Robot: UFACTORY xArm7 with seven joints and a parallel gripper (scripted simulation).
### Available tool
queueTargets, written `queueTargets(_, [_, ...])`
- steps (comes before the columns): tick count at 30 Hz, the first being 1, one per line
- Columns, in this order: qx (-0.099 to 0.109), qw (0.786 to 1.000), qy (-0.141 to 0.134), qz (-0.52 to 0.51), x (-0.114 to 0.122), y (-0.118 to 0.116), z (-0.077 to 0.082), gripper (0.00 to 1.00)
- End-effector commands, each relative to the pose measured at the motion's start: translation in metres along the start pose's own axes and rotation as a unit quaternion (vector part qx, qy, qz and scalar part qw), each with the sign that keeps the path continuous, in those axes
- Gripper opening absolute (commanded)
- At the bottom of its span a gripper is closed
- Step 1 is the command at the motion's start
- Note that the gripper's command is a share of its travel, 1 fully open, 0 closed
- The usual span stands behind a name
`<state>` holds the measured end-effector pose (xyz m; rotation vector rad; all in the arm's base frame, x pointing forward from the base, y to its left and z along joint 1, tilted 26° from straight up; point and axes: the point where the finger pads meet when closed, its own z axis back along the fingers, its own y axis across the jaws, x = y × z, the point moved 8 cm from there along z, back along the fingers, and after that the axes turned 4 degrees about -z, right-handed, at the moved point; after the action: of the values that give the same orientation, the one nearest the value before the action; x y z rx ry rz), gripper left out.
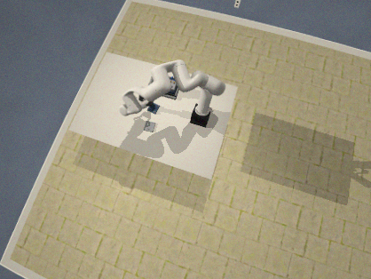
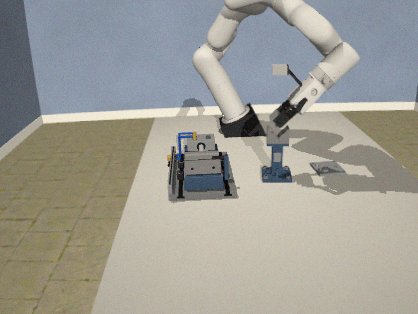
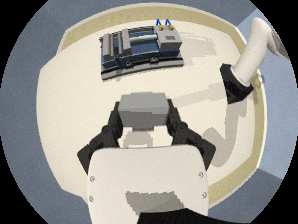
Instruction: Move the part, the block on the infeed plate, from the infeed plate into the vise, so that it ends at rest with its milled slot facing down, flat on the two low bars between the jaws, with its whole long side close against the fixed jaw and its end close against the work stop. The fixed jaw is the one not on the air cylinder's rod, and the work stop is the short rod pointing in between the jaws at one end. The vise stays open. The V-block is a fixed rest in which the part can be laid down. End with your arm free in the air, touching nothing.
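Partly hidden part [image 3: 143, 111] between fingers

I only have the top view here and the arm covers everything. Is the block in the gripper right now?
Observer: Yes. The wrist view shows the gripper shut on the grey block.
Operator: Where is it relative to the V-block?
Observer: In the exterior view the gripper is tilted just above the blue V-block stand.
Operator: Anything left on the infeed plate?
Observer: No block on the infeed plate.
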<state>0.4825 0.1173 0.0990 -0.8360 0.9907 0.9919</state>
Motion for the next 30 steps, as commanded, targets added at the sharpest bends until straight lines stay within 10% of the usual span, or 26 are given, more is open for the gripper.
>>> queueTargets(1, [-0.001,1.0,-0.005,-0.001,-0.002,-0.001,0.002,0.0])
queueTargets(30, [0.004,0.997,-0.075,-0.001,-0.014,-0.001,0.001,0.0])
